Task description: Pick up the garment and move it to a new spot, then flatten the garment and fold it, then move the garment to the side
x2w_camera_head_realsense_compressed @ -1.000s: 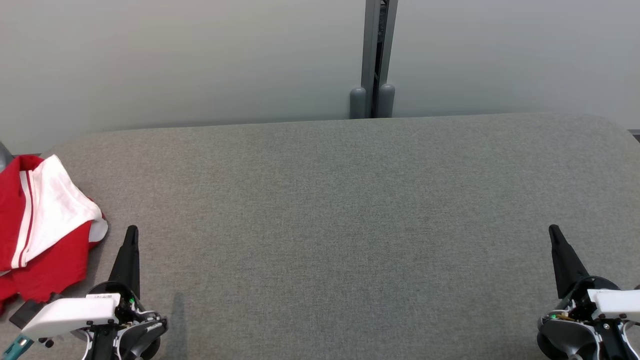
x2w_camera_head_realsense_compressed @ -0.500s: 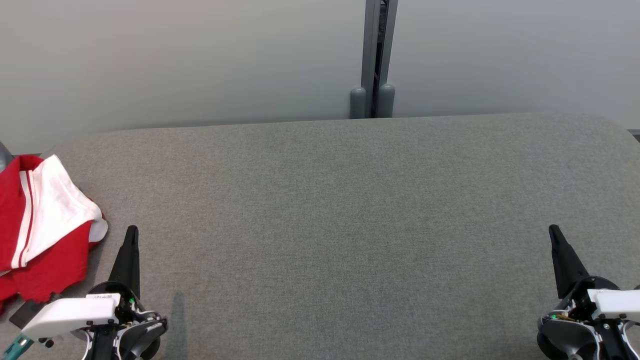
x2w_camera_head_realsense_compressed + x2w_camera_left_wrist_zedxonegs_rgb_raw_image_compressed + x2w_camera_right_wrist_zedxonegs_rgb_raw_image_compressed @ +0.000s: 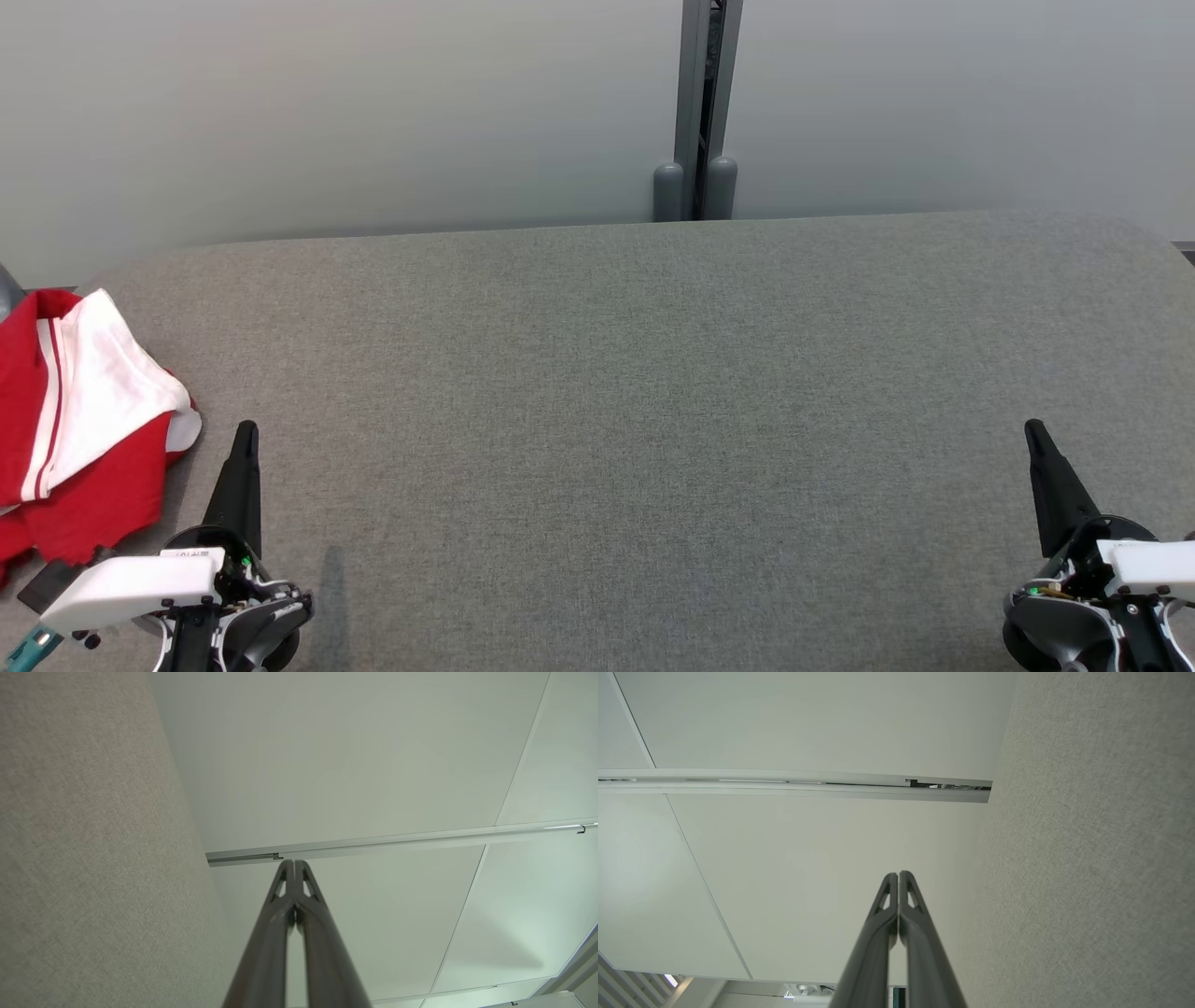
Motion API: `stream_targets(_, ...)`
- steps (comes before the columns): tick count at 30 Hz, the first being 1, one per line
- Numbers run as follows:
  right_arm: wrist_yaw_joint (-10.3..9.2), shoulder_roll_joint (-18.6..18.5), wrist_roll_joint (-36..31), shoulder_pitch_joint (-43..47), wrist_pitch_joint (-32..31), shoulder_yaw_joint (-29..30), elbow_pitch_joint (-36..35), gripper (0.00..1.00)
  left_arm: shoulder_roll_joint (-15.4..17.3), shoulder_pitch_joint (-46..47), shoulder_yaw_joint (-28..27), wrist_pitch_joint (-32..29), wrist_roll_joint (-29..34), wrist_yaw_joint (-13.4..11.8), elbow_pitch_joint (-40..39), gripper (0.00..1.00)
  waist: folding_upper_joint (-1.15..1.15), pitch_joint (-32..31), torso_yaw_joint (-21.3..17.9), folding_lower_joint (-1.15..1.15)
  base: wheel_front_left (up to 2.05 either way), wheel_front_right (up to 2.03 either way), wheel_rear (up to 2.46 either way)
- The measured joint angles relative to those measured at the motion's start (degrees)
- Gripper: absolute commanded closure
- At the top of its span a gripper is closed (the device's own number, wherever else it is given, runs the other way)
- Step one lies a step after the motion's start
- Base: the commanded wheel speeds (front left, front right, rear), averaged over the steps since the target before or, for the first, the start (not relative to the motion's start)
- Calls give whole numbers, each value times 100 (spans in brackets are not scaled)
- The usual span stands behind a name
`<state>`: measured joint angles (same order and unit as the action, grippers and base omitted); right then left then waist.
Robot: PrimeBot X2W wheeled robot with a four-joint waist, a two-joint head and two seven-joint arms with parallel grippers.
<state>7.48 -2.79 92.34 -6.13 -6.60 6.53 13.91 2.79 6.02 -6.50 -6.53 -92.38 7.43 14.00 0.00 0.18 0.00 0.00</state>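
You have the red-and-white garment [image 3: 84, 420] lying crumpled at the left edge of the grey fabric table [image 3: 635, 392], just beside your left gripper [image 3: 246, 431]. Your right gripper [image 3: 1033, 431] sits well apart at the lower right. Both point up the table, fingers pressed together and empty.

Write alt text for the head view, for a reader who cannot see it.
A red and white garment lies at a grey table's left edge. The left gripper and right gripper, both shut, sit at the bottom corners.
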Motion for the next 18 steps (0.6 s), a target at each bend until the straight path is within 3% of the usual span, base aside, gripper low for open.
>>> stream_targets(18, 0, 0, 0, 0, 0, 0, 0, 100, 0, 0, 0, 0, 0, 0, 0, 100, 0, 0, 0, 0, 0, 0, 0)
